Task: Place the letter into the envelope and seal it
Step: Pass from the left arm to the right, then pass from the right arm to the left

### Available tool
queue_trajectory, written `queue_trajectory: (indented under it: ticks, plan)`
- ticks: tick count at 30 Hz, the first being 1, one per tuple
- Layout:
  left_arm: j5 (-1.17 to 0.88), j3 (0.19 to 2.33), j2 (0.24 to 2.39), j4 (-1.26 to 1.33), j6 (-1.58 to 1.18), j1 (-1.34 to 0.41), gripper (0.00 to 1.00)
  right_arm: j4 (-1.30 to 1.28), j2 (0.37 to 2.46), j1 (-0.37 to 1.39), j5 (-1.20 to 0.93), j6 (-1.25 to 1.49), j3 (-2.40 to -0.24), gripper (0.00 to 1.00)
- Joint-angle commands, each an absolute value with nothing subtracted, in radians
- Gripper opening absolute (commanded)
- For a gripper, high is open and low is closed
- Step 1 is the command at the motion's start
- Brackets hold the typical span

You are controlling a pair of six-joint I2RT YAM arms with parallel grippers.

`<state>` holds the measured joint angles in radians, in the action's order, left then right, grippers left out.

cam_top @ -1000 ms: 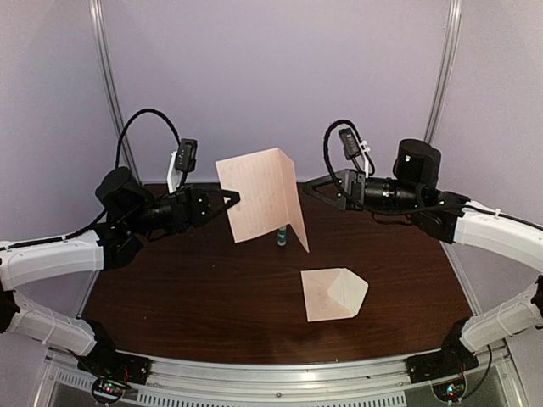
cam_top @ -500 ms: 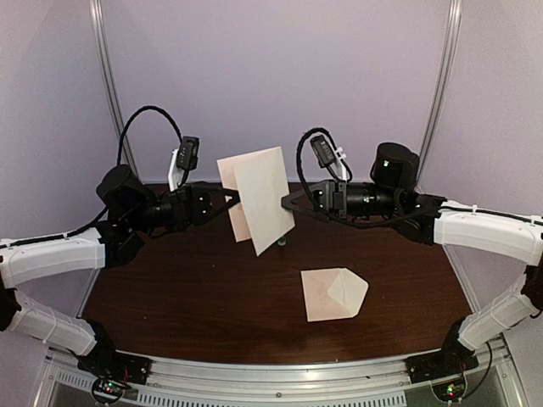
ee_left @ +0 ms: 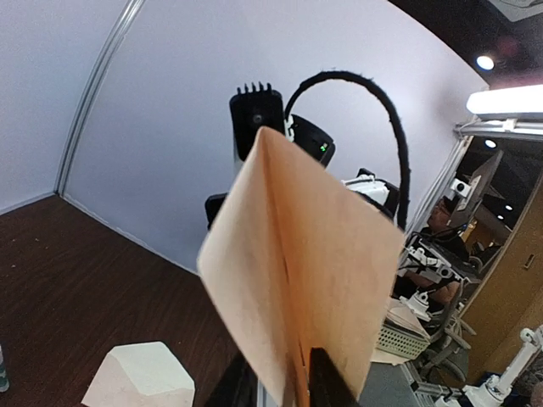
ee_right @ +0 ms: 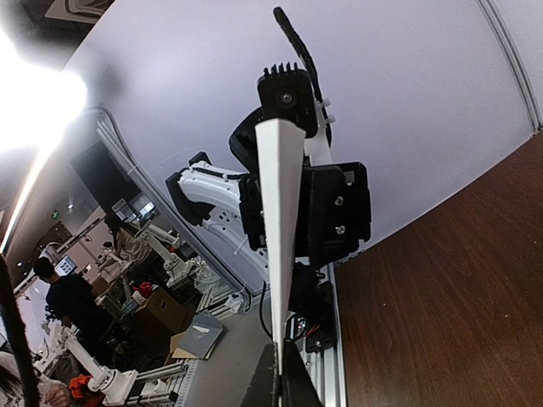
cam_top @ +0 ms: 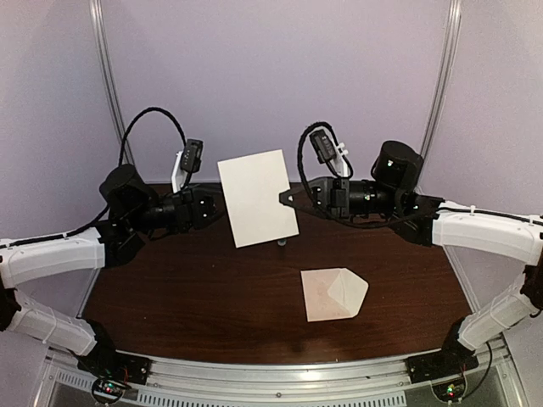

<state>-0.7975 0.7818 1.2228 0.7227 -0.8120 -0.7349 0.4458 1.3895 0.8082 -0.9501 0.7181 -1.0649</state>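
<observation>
Envelope (cam_top: 333, 294) lay flat on the table (cam_top: 195, 297), near the front and well apart from the letter (cam_top: 257, 197). That folded sheet stood upright in mid-air, right claw (cam_top: 286, 197) clenched on one edge and left claw opening at the opposite edge.

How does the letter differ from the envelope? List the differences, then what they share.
Pose: the letter stands upright in the air; the envelope lies flat on the table.
Hold: the right gripper pinches the letter's side edge while the left gripper opens to let go; nothing touches the envelope.
Shape: the letter is a folded rectangle; the envelope has a pointed flap.
Shared: both are pale paper.
</observation>
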Motion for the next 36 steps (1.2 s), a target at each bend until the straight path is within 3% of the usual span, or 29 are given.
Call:
queue_trajectory:
  ticks: [1,6,11,15,24,36]
  plan:
    - [-0.7,0.83,1.174,0.532,-0.723,-0.739,0.37,0.402,1.36,0.805,-0.942,0.666,-1.087,0.0]
    - [-0.436,0.904,1.082,0.154,-0.577,-0.728,0.7,-0.028,1.341,0.784,-0.8,0.435,-1.162,0.0]
    - [-0.255,0.926,1.014,0.005,-0.535,-0.701,0.82,-0.345,1.356,0.78,-0.661,0.292,-1.207,0.0]
    - [-0.296,0.966,1.044,-0.04,-0.496,-0.701,0.83,-0.424,1.371,0.784,-0.665,0.267,-1.192,0.0]
    - [-0.635,1.073,1.25,-0.049,-0.414,-0.748,0.78,-0.371,1.377,0.827,-0.791,0.274,-1.193,0.0]
    - [-0.769,1.151,1.36,-0.082,-0.382,-0.791,0.78,-0.409,1.409,0.851,-0.899,0.231,-1.251,0.0]
